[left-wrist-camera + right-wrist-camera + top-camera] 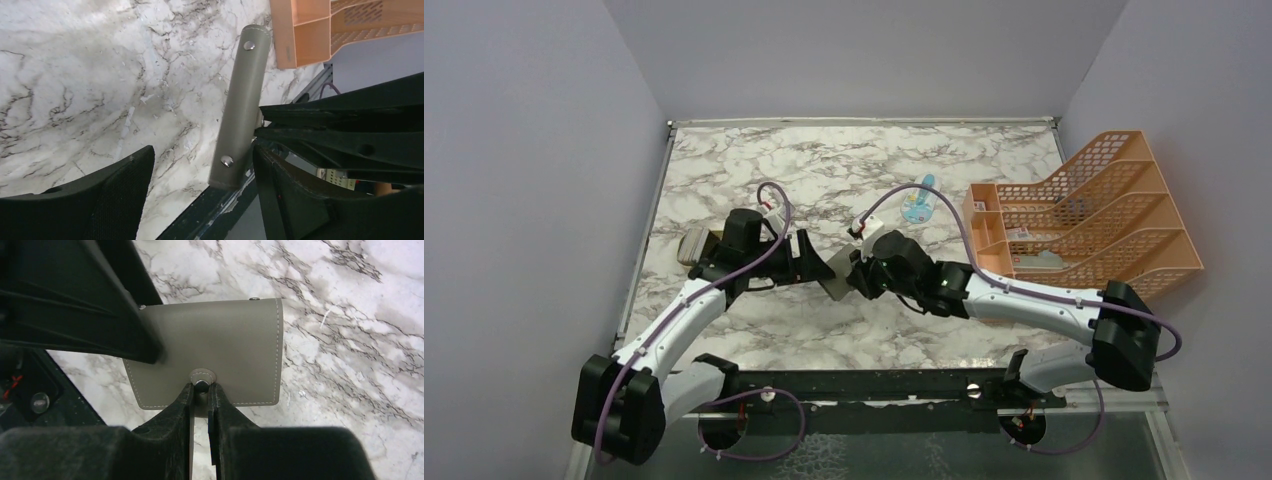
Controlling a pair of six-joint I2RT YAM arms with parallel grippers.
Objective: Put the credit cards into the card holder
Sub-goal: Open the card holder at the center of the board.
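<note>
While my right pincer (201,390), nearly shut, nips the card holder (215,340) by its tab (202,376) mid-table, my left pincer (200,150) gapes empty beside it; holder unopened, no cards in.

The left arm (674,320) is reaching up and rightward from its base toward the middle of the tabletop (844,170), with the left tool (812,262) pointing right and its jaws spread wide. The right arm (1024,295) is stretching leftward from its base, lying low, with the right tool (200,400) facing the left one at close range. Its fingers (175,410) are pinching together on the tab of the card holder (225,340)
</note>
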